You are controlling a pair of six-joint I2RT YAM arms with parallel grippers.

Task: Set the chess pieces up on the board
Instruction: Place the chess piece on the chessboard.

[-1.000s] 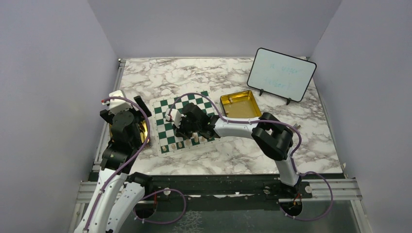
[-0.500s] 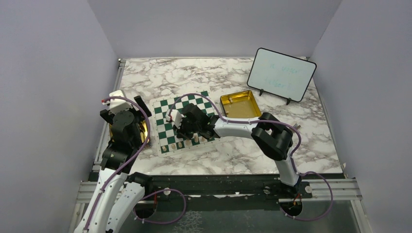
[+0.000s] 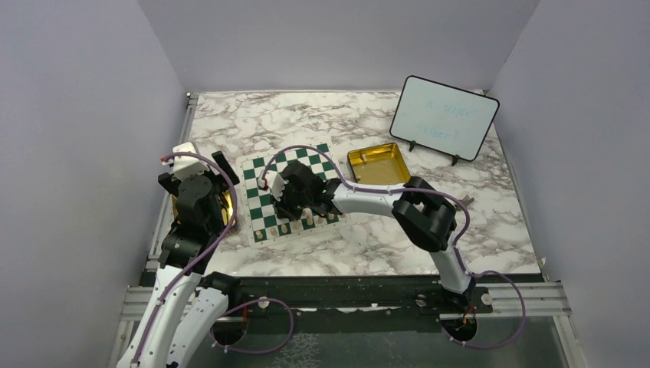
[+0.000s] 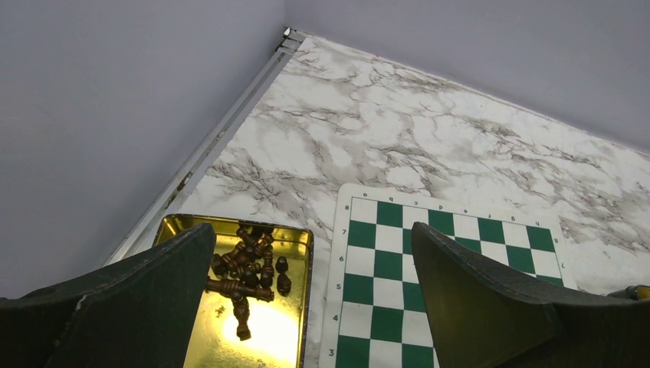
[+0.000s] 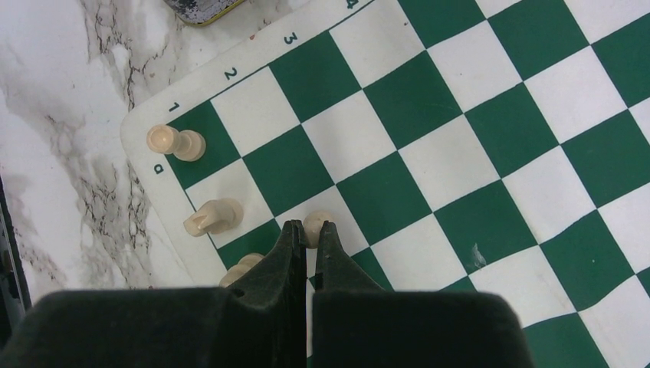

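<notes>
Overhead, the right gripper (image 3: 293, 201) is seen low over the board (image 3: 257, 170), above chess pieces (image 3: 283, 228) stood upright along its near edge. Left wrist: left gripper (image 4: 313, 230) is spread wide, nothing held; dark pieces (image 4: 249, 261) are heaped in a gold tin (image 4: 172, 228). Right wrist: fingers are closed, a cream piece (image 5: 318, 222) touching their tips; grip unclear.

Top external: fixed, high behind the near edge of the marble table (image 3: 383, 245), looking down and forward over its whole top; far off.
Left wrist: low and oblique, facing the table's far left corner across a gold tin (image 4: 268, 337) and the board (image 4: 379, 264); moderately near.
Right wrist: almost straight down, very close on the board's numbered corner.
Shared by all three: the board.
</notes>
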